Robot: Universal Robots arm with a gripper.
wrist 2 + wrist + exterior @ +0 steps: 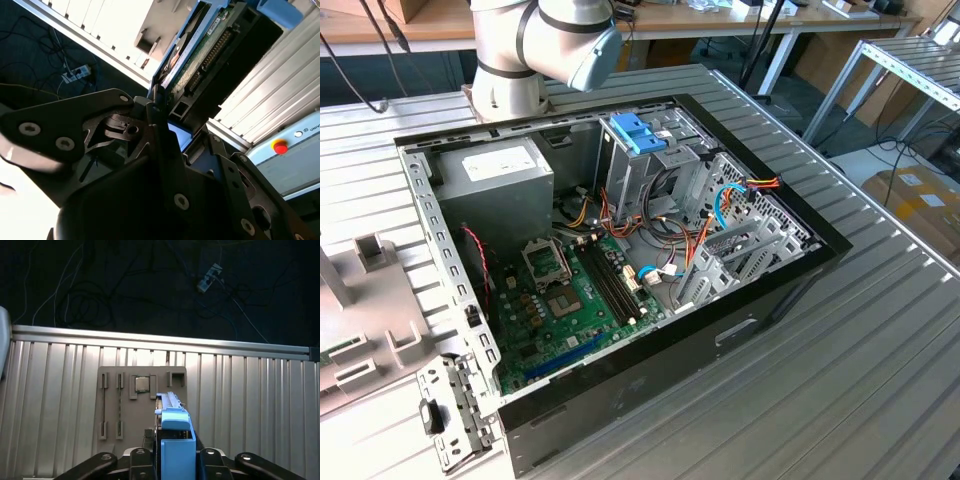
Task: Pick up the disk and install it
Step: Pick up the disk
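Pretty clearly a robotics lab or electronics workshop. Ribbed aluminium table with a robot arm base standing at the far edge and an opened-up PC case sitting on it, motherboard exposed. Wooden workbenches along the back, cardboard boxes on the floor. Loose cables and a power strip down on the dark floor, plus a red emergency-stop button on a grey box.

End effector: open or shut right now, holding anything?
End effector: closed on the flat rectangular hard drive with blue plastic carrier rails.
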